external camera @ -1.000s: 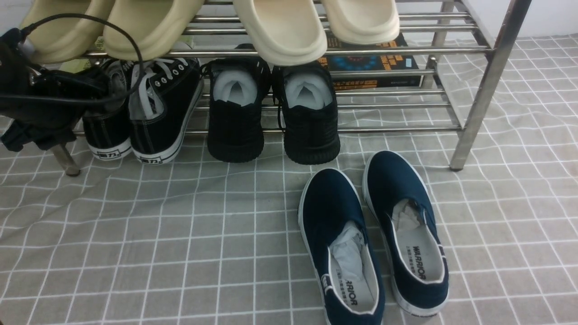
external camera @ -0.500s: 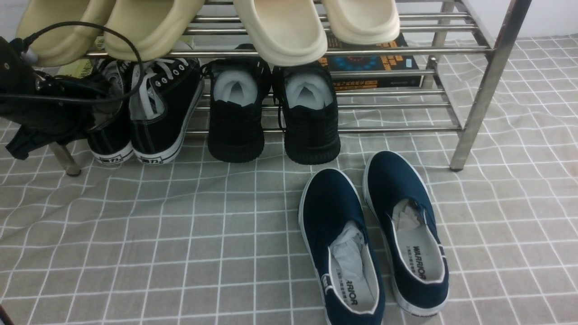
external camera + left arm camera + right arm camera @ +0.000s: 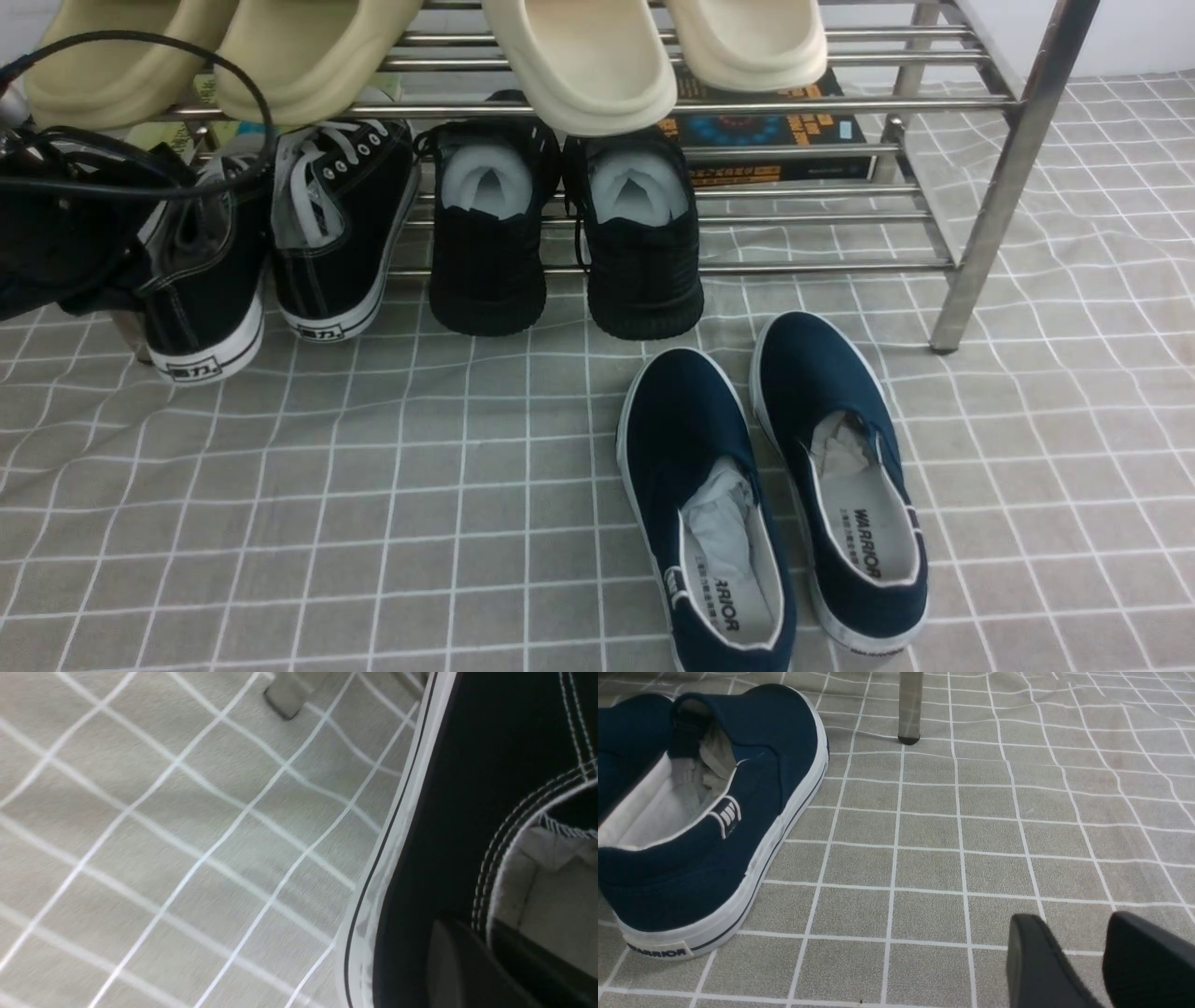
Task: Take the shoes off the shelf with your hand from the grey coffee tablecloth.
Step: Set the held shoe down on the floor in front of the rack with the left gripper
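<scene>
Canvas, two: first sneaker (image 3: 201, 299) pinched at the collar by the left claw (image 3: 483, 963), heel over the cloth (image 3: 280, 513); second sneaker (image 3: 336, 233) just beside the claw, on the lower tier of the shelf (image 3: 1004, 187). Knit sneakers (image 3: 485, 252) two, navy slip-ons (image 3: 700, 485) two, cream slippers (image 3: 579, 65) four, tops cut off. Right claw (image 3: 1101, 961) parted, empty.

Four cream clogs (image 3: 579, 65) sit highest, their rounded ends overhanging toward the camera. Below them stands a pair of all-black knit sneakers (image 3: 485, 261), heels forward, each stuffed with white paper (image 3: 485, 182). Behind these, to the right, lies a dark flat item with orange print (image 3: 766, 131), possibly a book or box. Nearest, a pair of navy slip-ons (image 3: 695, 439) with white trim lies side by side, grey paper (image 3: 724, 527) tucked inside.
</scene>
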